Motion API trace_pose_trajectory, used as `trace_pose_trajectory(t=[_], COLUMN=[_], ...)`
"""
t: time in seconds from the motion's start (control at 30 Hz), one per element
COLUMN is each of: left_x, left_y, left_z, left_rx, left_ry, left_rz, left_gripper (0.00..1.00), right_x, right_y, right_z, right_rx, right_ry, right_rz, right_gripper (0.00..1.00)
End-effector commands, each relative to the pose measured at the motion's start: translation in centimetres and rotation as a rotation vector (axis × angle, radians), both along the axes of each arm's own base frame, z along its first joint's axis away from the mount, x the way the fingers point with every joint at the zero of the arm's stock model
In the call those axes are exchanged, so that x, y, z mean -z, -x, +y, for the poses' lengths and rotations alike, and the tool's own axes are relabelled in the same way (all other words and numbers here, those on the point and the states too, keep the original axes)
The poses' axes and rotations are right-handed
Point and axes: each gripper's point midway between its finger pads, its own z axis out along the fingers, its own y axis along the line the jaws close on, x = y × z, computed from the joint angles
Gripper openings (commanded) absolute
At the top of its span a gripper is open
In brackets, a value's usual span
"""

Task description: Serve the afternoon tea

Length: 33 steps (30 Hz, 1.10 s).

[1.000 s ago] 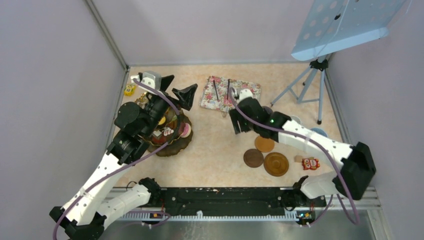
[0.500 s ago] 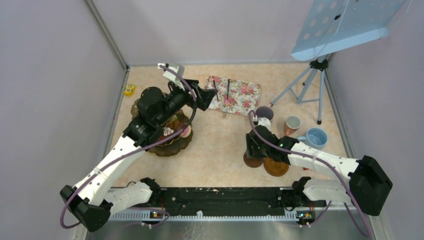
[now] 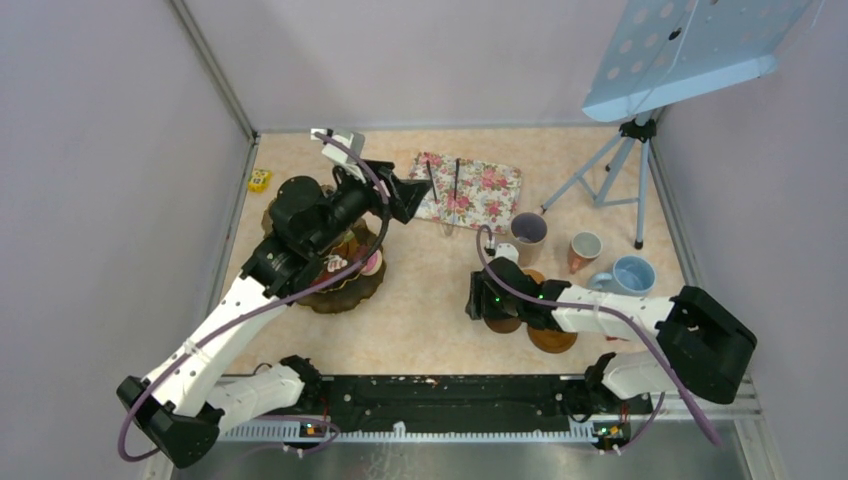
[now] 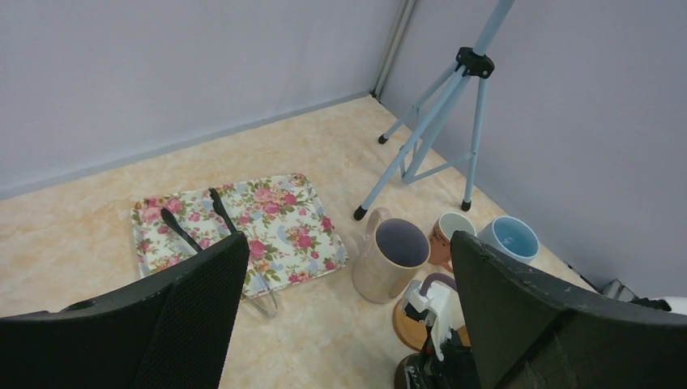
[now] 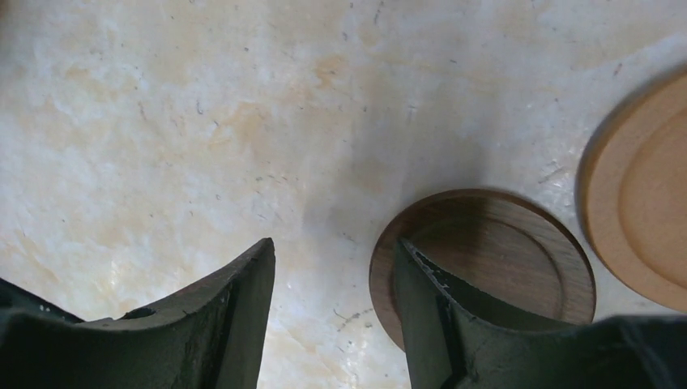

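Note:
Toy cakes (image 3: 345,262) sit on a dark round stand (image 3: 352,293) at the left. A tall lilac mug (image 3: 527,229) (image 4: 387,260), a small cup (image 3: 584,247) (image 4: 447,234) and a light-blue mug (image 3: 629,273) (image 4: 511,237) stand at the right. My left gripper (image 3: 404,190) (image 4: 348,237) hangs open and empty above the near-left edge of the rose tray (image 3: 480,190). Low over the table, my right gripper (image 3: 476,304) (image 5: 334,247) is open. One of its fingers is over the left rim of a dark wooden coaster (image 5: 494,271) (image 3: 505,324), the other over bare table.
Black tongs (image 3: 444,180) (image 4: 190,228) lie on the tray (image 4: 275,219). A paler wooden disc (image 5: 640,215) and a larger brown one (image 3: 553,340) lie beside the dark coaster. A blue tripod (image 3: 612,168) (image 4: 433,130) stands at the back right. A yellow toy (image 3: 259,180) lies by the left wall.
My left arm shifted slightly right near the tray's edge. My right arm drew back from the tray and dropped to the dark coaster, its jaws narrowing, uncovering the mugs.

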Motion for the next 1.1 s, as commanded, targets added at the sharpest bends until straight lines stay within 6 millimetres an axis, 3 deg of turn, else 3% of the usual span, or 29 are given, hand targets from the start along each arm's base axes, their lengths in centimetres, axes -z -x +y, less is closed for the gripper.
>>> trace_pose_trajectory(t=[0.0, 0.23, 0.47, 0.57, 0.77, 1.07], left_x=[-3.9, -3.4, -4.1, -3.9, -3.5, -4.6], left_y=[0.8, 1.0, 1.8, 2.0, 2.3, 3.2], left_z=[1.8, 3.1, 4.2, 4.6, 5.0, 6.2], left_rx=[-0.055, -0.1, -0.121, -0.136, -0.138, -0.171], left_ry=[0.012, -0.038, -0.047, -0.054, -0.063, -0.025], left_rz=[-0.135, -0.171, -0.217, -0.229, -0.235, -0.276], left_gripper=[0.99, 0.99, 0.99, 0.99, 0.99, 0.99], right_x=[-1.9, -4.4, -2.0, -1.0, -0.5, -0.9], right_y=[-1.8, -1.0, 0.4, 0.7, -0.7, -5.0], right_z=[2.9, 3.2, 0.0, -0.3, 1.3, 7.0], right_rx=[0.024, -0.063, 0.005, 0.008, -0.011, -0.089], right_ry=[-0.071, -0.077, -0.021, -0.018, -0.02, -0.055], right_rz=[-0.067, -0.129, -0.088, -0.072, -0.11, -0.233], right_gripper=[0.55, 0.61, 0.62, 0.62, 0.62, 0.62])
